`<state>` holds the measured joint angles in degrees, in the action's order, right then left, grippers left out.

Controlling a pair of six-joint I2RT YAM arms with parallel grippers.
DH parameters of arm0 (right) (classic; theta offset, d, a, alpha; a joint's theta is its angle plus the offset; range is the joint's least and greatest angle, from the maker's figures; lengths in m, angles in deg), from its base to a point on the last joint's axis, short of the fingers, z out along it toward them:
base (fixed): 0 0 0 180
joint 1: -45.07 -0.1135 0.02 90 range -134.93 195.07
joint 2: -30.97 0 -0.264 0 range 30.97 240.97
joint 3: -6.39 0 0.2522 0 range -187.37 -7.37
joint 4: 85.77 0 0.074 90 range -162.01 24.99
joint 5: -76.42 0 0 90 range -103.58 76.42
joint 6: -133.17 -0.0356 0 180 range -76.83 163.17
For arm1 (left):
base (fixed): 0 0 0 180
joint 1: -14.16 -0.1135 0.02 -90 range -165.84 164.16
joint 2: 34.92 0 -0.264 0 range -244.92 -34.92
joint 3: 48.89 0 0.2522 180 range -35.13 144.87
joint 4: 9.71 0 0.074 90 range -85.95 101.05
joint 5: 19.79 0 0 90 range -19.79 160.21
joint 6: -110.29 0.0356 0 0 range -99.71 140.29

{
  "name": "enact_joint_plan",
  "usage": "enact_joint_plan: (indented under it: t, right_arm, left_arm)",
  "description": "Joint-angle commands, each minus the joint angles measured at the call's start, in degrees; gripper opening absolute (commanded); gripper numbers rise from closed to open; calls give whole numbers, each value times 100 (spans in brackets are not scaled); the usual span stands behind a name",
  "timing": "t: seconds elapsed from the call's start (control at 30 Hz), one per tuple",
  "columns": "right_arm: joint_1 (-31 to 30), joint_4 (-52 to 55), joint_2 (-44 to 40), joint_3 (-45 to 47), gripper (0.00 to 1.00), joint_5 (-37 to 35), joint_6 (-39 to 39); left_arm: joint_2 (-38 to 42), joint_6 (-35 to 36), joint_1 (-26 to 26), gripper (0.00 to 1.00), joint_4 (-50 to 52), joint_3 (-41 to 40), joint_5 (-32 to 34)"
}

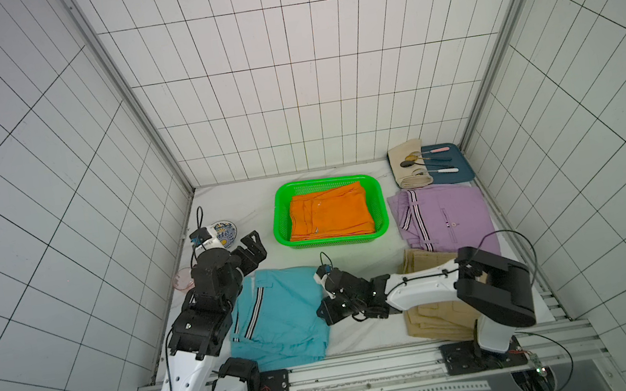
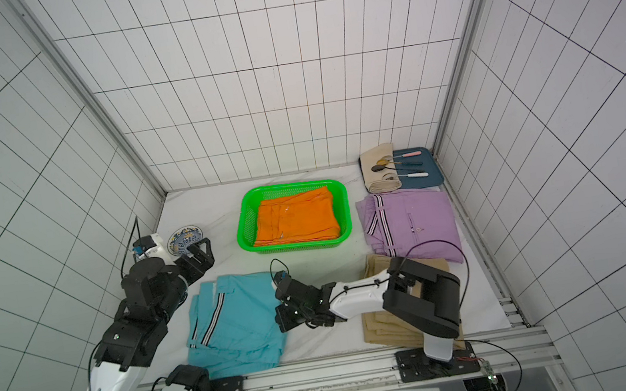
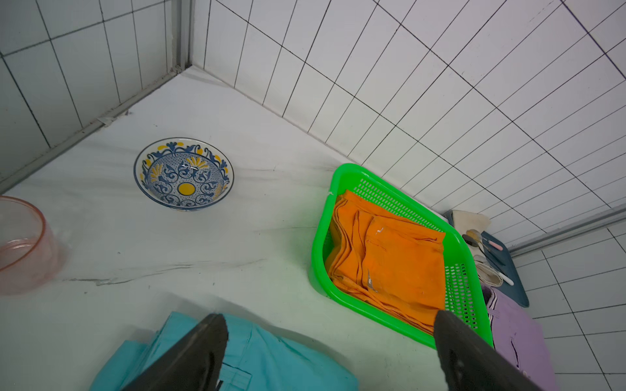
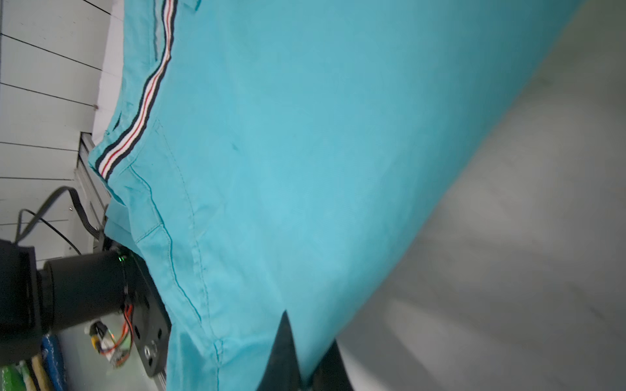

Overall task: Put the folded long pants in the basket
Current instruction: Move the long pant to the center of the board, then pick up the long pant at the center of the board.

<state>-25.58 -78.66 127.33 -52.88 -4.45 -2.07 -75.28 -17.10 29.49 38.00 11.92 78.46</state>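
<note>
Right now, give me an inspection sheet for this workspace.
Surface: white veined table, flat.
Job's things: orange pants lie in the green basket; blue pants, lilac pants and khaki pants lie outside it on the table.
Clutter: patterned bowl, pink glass bowl, cream cutlery roll, blue tray.
Grippers: left gripper open, empty; right gripper shut on the blue pants' edge.
Cables: black cables loop at both arms.
Surroundings: white tiled walls; metal rail in front.

One folded pants [image 1: 328,213] lies inside the basket [image 1: 322,181].
</note>
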Motion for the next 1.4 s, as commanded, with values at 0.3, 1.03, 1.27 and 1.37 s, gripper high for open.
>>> enact_joint_plan:
  t: [0.3,1.03,1.27,1.37]
  right_arm:
    - [1868,711,-2426,2092,0,519,527]
    - [2179,800,-2670,2197,0,761,473]
    - [2196,528,-2176,2143,0,1053,393]
    - [2194,473,-2062,2116,0,1119,375]
  left_arm:
    - [-13,-878,-249,98,308,-284,-1249]
    - [-1437,-981,84,97,-1419,-2739,-3726]
    - [-2011,-909,81,97,-1741,-2876,-3386]
    - [-2292,-1010,110,97,-2030,-2986,-3541]
